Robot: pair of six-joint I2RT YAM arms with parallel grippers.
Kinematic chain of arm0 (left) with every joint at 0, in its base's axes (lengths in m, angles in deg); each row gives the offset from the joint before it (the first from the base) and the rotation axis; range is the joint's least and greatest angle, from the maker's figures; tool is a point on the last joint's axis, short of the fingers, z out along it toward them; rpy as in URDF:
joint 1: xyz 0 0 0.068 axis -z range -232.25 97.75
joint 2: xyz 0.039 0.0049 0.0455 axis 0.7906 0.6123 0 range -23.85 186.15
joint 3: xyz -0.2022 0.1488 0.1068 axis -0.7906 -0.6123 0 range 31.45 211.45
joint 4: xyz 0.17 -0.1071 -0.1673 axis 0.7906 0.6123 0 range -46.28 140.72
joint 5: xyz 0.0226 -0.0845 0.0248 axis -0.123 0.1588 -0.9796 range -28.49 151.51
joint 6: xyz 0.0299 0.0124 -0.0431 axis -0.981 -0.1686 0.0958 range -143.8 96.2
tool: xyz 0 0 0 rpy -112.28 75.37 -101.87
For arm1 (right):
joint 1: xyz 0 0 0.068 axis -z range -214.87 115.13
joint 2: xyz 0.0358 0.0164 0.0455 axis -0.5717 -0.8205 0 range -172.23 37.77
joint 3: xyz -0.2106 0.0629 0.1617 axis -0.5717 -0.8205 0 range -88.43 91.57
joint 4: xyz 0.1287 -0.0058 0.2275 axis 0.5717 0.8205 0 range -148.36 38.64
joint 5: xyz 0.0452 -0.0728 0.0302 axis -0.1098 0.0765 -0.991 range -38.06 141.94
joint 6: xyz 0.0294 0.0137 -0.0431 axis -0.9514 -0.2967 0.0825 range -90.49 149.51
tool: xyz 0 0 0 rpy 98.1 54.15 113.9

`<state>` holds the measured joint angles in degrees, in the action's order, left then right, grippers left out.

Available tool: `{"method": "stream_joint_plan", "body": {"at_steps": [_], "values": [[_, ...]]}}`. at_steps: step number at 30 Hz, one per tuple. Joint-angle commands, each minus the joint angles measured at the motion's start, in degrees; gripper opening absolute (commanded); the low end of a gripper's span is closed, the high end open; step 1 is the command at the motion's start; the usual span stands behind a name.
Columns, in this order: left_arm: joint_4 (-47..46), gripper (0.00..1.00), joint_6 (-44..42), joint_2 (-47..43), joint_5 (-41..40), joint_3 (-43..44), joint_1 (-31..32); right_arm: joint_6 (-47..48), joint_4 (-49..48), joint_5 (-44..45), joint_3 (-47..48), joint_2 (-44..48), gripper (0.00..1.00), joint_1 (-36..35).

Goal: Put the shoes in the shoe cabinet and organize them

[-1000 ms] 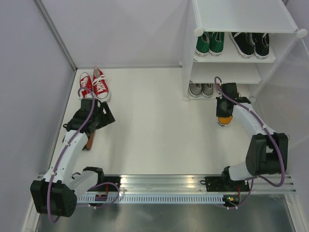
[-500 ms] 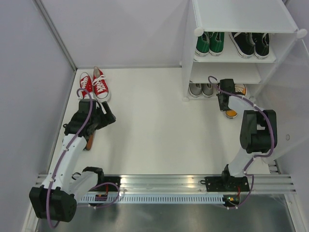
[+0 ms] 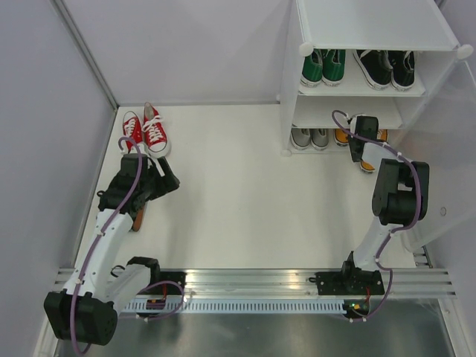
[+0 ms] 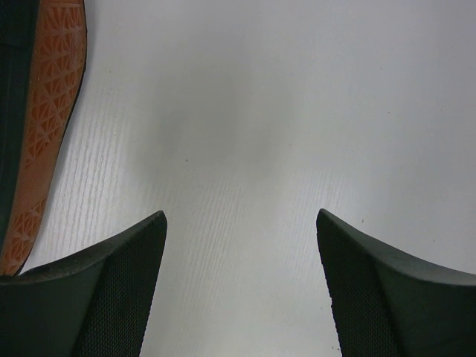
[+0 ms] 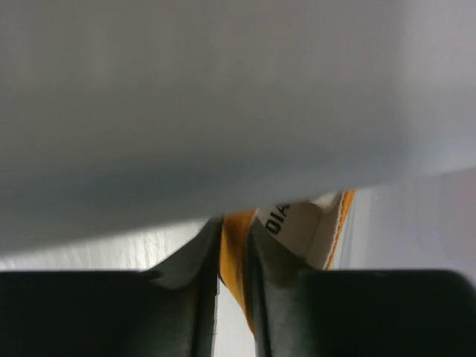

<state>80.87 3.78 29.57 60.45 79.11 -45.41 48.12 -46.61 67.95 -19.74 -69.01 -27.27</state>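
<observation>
Swinging away from the open floor, the right arm has carried the orange shoe to the mouth of the cabinet's lower tier over the last second; the left arm has hardly stirred.

At that tier the right claw has its fingers drawn close together, with the shoe's orange side wall loose between them. A shelf's underside hangs low over the claw and fills the upper part of the wrist view, so headroom is tight. From above, the shoe's toe pokes out past the shelf's front edge. The grey pair sits on the same tier to the left. Another patch of orange shows just beside it, and that is a second shoe. Two tiers up stand the green pair and the black pair.

Over on the other side, the left claw is spread wide above bare white floor, nothing between its fingers. A reddish-brown tread sole lies at the left edge of its view, near the left wall. The red pair stands beyond it near the back corner. Wide open floor separates the two arms.
</observation>
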Motion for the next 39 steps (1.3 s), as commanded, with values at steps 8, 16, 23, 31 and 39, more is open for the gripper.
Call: {"method": "stream_joint_plan", "body": {"at_steps": [8,16,23,31,39], "values": [[-2.08,0.85,-1.91,-0.52,0.36,-0.02,0.11,-5.4,-5.24,-2.57,0.24,4.63,0.6,0.67],[-2.08,0.85,-1.82,-0.61,0.8,-0.29,0.11,-23.51,-12.45,4.36,-13.22,19.85,0.68,0.67],[-2.17,0.85,-1.82,-0.69,0.8,-0.37,0.11,-49.18,-4.28,11.25,-17.35,25.66,0.71,3.82],[-2.08,0.85,-1.91,-0.52,0.62,-0.55,0.11,-65.36,-3.13,4.74,-16.57,20.22,0.71,8.57],[-2.08,0.85,-1.82,-0.25,0.36,-0.55,0.11,-71.17,-5.86,4.03,-14.2,13.98,0.68,9.02]]}}
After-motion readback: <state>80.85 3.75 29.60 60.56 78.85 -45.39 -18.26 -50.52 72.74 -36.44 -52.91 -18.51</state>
